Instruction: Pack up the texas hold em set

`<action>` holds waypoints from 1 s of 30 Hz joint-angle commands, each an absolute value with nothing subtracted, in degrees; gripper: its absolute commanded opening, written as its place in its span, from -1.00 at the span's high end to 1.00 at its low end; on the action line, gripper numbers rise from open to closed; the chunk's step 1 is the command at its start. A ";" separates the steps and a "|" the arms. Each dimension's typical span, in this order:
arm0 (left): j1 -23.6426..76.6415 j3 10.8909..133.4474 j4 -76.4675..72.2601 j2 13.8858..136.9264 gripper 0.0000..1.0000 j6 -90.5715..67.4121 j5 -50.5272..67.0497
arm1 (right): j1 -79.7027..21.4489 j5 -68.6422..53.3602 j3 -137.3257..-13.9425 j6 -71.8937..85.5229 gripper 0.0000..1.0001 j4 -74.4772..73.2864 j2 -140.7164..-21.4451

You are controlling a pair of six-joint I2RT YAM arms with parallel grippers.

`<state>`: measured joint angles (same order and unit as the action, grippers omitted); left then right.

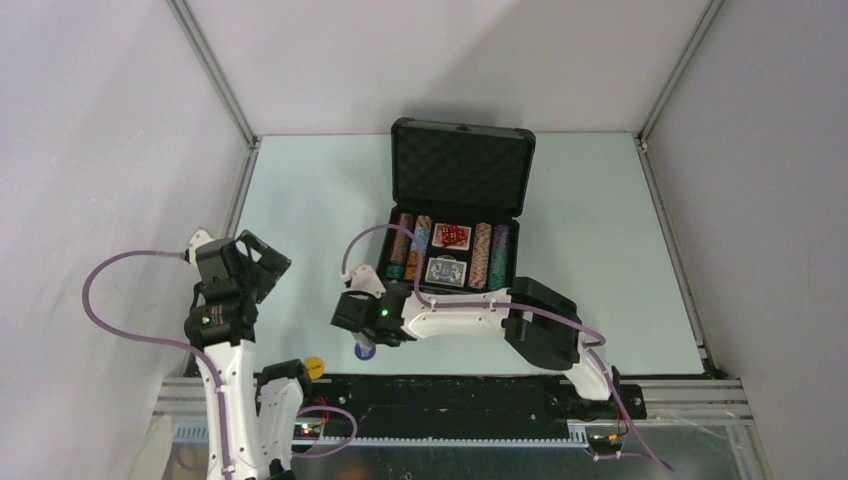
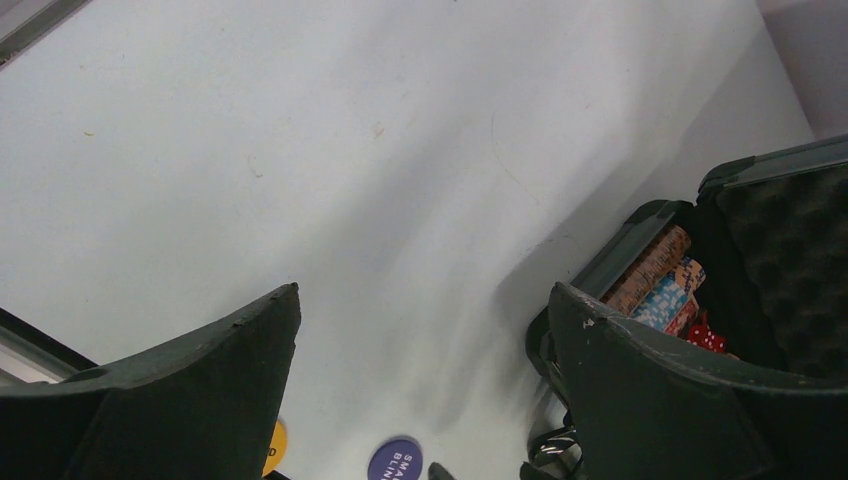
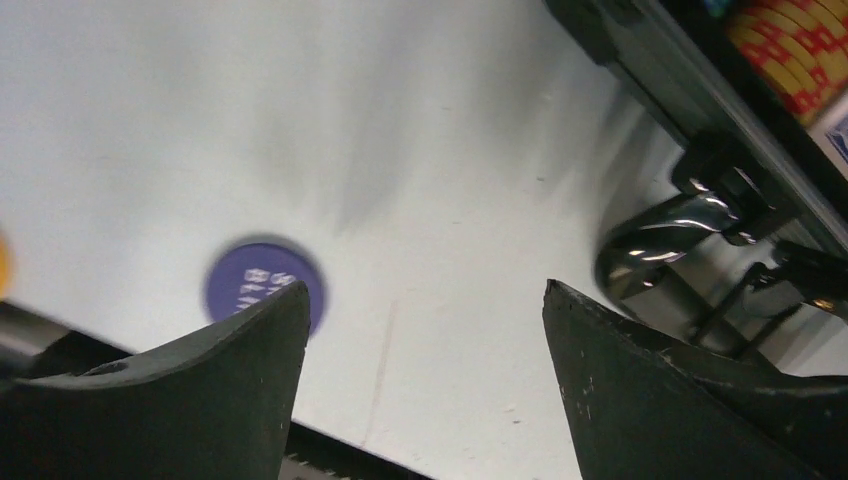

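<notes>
The black case of the texas hold em set lies open mid-table, with its foam-lined lid upright. Rows of striped chips and a blue card deck fill its tray. Red dice show beside the chips. A purple round button lies flat on the table just in front of the case's near left corner. My right gripper hovers low there, open and empty, with the button beyond its left finger. Off to the left, my left gripper is raised, open and empty.
A yellow round button lies at the table's near edge, left of the purple button. The case's metal handle juts toward my right gripper. Grey walls enclose the table. The black base rail runs along the front.
</notes>
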<state>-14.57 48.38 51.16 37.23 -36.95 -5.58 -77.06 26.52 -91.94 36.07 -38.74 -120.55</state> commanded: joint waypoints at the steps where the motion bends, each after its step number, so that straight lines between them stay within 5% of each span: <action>1: -14.45 48.08 49.48 36.80 -0.97 -35.77 -4.83 | -80.01 25.30 -98.19 34.53 -0.79 -40.10 -122.35; 18: -14.39 47.59 49.00 36.92 -0.97 -35.51 -4.13 | -80.38 14.30 -100.35 33.54 -0.95 -37.97 -127.08; 30: -14.45 47.64 48.87 37.16 -0.97 -35.51 -3.87 | -80.28 13.72 -102.94 33.55 -0.37 -41.30 -130.20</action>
